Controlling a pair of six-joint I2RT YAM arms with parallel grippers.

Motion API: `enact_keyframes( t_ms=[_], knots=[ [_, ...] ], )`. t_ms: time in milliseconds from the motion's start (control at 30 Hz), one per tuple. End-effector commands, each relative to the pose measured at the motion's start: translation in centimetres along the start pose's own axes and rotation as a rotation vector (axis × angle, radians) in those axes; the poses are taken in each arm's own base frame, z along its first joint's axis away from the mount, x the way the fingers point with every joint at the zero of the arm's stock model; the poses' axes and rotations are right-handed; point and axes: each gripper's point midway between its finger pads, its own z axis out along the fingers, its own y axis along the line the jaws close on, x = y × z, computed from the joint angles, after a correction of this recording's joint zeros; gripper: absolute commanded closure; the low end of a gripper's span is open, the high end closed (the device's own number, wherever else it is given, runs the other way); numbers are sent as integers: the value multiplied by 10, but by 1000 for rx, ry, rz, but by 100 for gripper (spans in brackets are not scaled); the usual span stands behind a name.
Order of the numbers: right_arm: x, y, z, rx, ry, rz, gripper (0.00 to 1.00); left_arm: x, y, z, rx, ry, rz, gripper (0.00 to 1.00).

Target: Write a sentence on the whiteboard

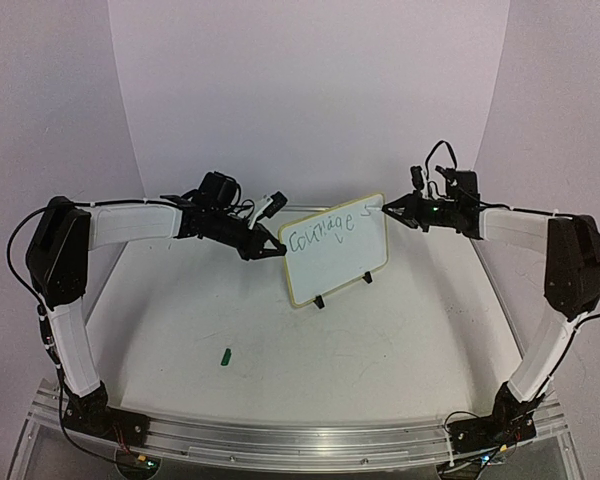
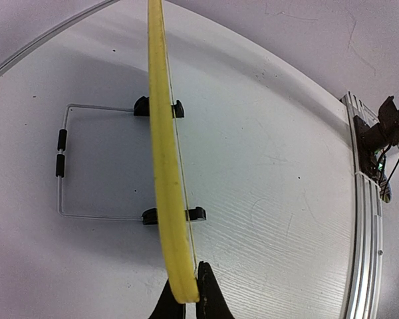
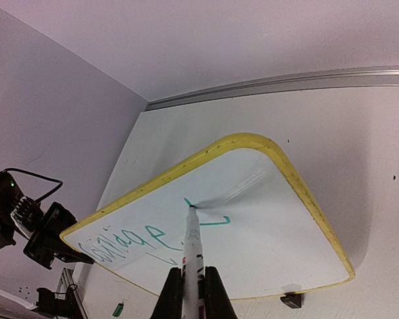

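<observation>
1. Whiteboard (image 1: 340, 262): it stands tilted near the middle of the counter (image 1: 400, 340), between the two arms. It rests on small black feet (image 2: 197, 213), with a thin wire stand (image 2: 59, 196) behind it. Its yellow rim faces the left wrist camera edge-on.

2. Left tool (image 2: 185, 294): clenched on the whiteboard. One finger lies on each face of the rim, at the board's left edge as seen from above.

3. Right tool (image 3: 191, 291): clenched around a marker (image 3: 193, 249). The marker points away from the fingers, and its tip touches the white surface near the board's upper right corner.

4. Sentence (image 1: 318, 233): green handwriting slants across the upper part of the board. The word "courage" is legible in the top view. A separate green stroke sits just beside the marker tip, to the right of that word. A fainter green mark lies below the word and cannot be read.

5. Cap (image 1: 226, 355): a small green cap lies on the counter, well apart from the board, toward the left arm's base.
</observation>
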Motion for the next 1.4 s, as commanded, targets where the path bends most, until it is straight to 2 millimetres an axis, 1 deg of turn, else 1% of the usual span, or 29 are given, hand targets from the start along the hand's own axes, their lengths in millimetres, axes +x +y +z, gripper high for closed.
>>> enact_keyframes(
  t_ms=[0, 200, 433, 533, 667, 933, 1067, 1267, 1367],
  knots=[
    [6, -1, 4, -21, 10, -2, 100, 8, -7, 8, 30, 40, -6, 100],
    [22, -13, 7, -2, 39, 21, 100, 8, -6, 9, 32, 41, -7, 100],
    [27, -20, 6, 24, 42, 32, 100, 8, -6, 9, 34, 41, -9, 100],
    [25, -23, 3, 57, 26, 32, 100, 9, -6, 9, 33, 41, -9, 100],
    [15, -22, -3, 94, -15, 22, 100, 9, -6, 9, 32, 41, -9, 100],
    [-10, -2, -25, 94, -100, -7, 100, 8, -6, 9, 29, 40, -9, 100],
    [-10, -3, -28, 96, -105, -3, 100, 8, -6, 9, 29, 39, -10, 100],
    [-3, -10, -21, 94, -84, 17, 100, 8, -6, 8, 28, 39, -10, 100],
    [-4, -13, -18, 91, -81, 22, 100, 7, -7, 8, 30, 38, -8, 100]
  ],
)
